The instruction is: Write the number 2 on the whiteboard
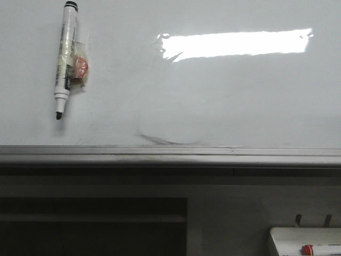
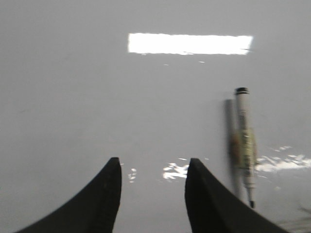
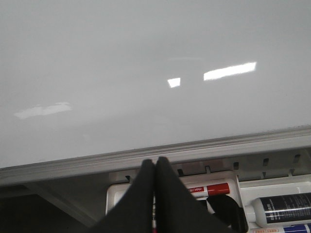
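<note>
The whiteboard fills the upper front view, glossy, with a bright rectangular reflection. No number 2 shows on it. A faint grey curved smudge lies just above the grey edge rail. A black-tipped white marker with tape and a red piece on its barrel sits on the board at the upper left, tip down. My left gripper is open and empty facing the board, with that marker off to one side. My right gripper is shut, over the rail.
A small white tray with a red-capped marker hangs below the rail at the lower right. The right wrist view shows that tray, the red-capped marker and a black-labelled bottle. A dark recess lies under the rail.
</note>
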Available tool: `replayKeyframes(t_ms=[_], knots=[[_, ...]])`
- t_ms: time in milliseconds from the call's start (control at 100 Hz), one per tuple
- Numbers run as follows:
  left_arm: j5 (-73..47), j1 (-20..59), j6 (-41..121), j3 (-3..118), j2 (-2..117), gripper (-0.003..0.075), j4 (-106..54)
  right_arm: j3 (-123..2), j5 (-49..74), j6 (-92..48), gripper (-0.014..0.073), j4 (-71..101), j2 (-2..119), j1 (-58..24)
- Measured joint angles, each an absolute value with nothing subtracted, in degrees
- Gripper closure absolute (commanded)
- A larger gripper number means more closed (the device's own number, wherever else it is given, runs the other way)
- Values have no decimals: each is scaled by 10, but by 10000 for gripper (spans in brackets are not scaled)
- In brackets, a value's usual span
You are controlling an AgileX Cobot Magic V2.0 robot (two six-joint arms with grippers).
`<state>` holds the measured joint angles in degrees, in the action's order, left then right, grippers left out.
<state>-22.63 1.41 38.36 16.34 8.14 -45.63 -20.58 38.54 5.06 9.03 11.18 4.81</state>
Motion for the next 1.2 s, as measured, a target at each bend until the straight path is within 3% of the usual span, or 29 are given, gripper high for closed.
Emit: replayKeyframes(t_ms=[110,230,700,950,1200], knots=[[-227,53,533,152,111,409,-595,-206,385,51,664,92,112,48],[-224,79,592,146,157,409,-699,-206,385,50,664,92,112,48],[-296,84,859,144,388,409,-981,-206,385,46,664,94,112,31],[-333,87,931,173,513,409,-1018,-206,392,46,664,94,112,30],[-339,87,962,208,535,409,-1023,-206,394,46,664,94,112,30]])
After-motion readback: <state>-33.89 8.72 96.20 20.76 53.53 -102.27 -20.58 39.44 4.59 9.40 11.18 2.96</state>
